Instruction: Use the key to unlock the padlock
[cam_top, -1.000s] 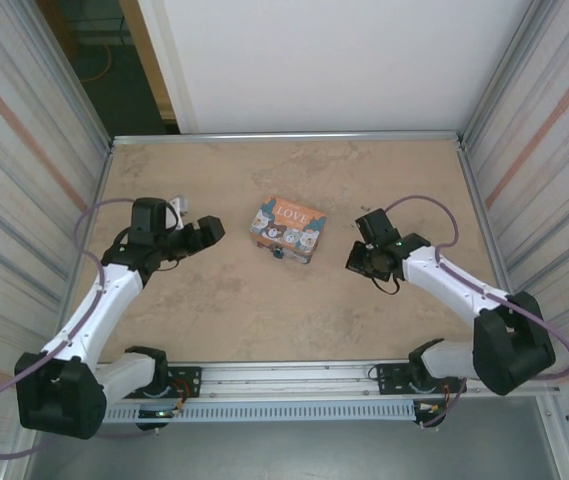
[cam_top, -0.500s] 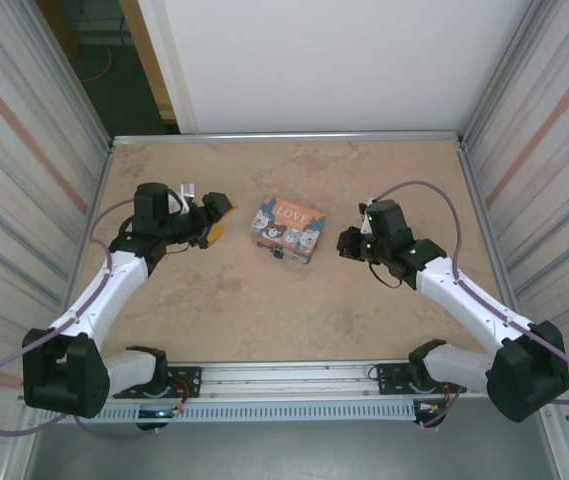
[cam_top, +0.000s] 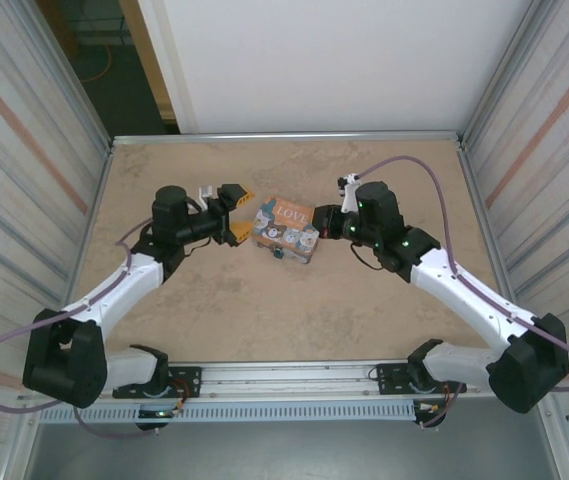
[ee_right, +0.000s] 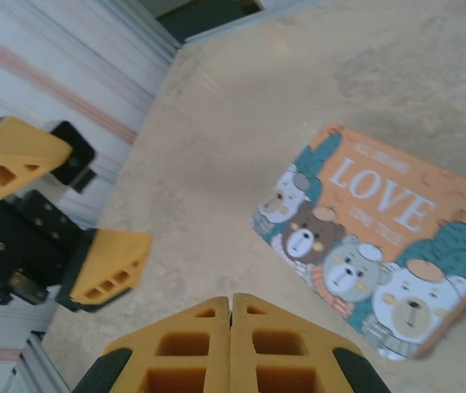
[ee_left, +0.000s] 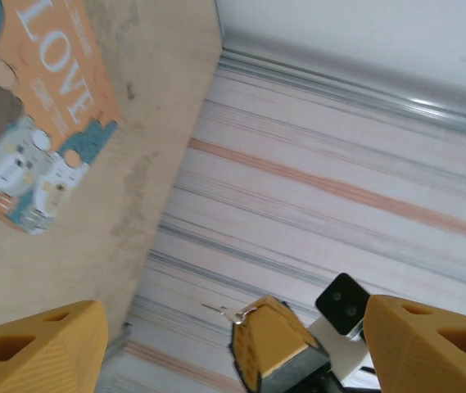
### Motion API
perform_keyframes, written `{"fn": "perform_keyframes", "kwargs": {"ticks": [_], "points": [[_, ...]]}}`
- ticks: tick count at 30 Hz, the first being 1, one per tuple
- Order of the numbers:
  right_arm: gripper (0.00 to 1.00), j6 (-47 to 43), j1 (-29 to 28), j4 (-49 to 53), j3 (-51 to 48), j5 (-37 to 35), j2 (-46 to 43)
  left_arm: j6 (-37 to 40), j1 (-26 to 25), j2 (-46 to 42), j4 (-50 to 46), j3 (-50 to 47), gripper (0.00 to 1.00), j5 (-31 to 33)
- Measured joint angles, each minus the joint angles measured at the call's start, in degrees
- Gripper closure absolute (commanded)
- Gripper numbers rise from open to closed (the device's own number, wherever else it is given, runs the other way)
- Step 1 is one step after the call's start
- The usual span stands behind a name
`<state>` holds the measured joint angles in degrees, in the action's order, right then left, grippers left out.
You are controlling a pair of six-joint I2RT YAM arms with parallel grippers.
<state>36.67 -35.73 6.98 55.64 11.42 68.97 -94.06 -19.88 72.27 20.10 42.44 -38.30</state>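
L end effector (cam_top: 236, 212) wide open; R end effector (cam_top: 321, 222) shut. Padlock (cam_top: 277, 252) by tin (cam_top: 289, 226) barely discernible.

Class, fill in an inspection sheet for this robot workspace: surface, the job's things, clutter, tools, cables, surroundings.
Surface: table top, beige and mottled.
Job's things: padlock, tiny and teal, at the near edge of the LOVE tin; key, seemingly the small metal piece at the tip of the right tool.
Clutter: the LOVE tin with cartoon bears, mid-table, picture side up.
Tools: left tool open, left of the tin, holding nothing; right tool shut, right of the tin.
Cables: purple cables, one looping off each arm, clear of the tin.
Surroundings: striped side panels, white back wall, metal rail at the near edge.
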Motion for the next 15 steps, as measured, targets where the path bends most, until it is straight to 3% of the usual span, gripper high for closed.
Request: {"fn": "perform_keyframes", "kwargs": {"ticks": [8, 15], "points": [[1.0, -2.05, -3.67, -3.3, 4.55, 0.24, 6.47, -12.35, -3.54, 4.59, 10.6, -3.1, 0.21, 2.43], [1.0, -2.93, -6.49, -5.68, 7.72, 0.26, 11.74, -16.22, -5.38, 5.68, 14.29, -3.15, 0.27, 3.67]]}}
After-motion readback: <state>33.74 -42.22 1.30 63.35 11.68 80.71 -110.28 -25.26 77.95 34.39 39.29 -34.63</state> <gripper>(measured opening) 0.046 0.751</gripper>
